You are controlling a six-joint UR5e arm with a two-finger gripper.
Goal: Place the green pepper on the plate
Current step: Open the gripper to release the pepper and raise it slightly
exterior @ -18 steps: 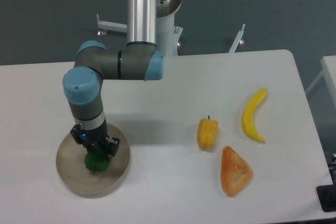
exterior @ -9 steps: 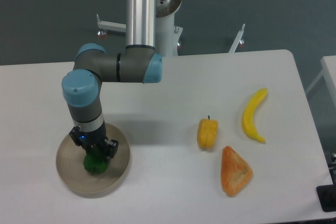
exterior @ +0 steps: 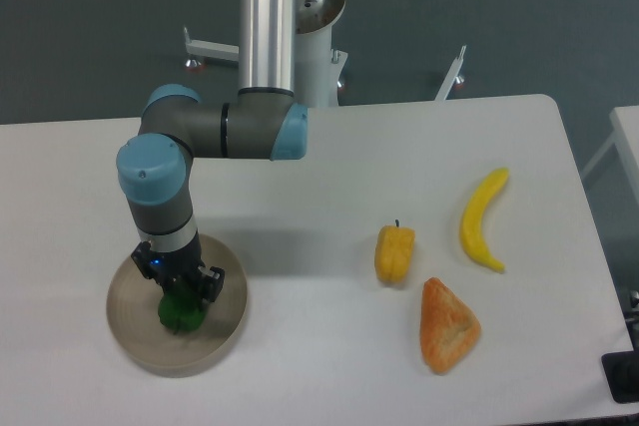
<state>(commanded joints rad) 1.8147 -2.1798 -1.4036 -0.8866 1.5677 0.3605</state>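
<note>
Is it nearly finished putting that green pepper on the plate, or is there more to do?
Nearly finished, it seems. The green pepper is already over the middle of the plate, so the carrying looks done. Right now the gripper is down on the pepper and appears to be gripping it. What is left, most likely, is letting go and lifting the arm away. The yellow pepper sits untouched on the table.

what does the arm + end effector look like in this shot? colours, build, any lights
Arm: silver-grey tube links, dark grey joint housings with light blue caps. It rises from a white base behind the table. End effector: small, black, compact, with a tiny blue light on its body. No loose cables visible; markings too small to read.
</note>
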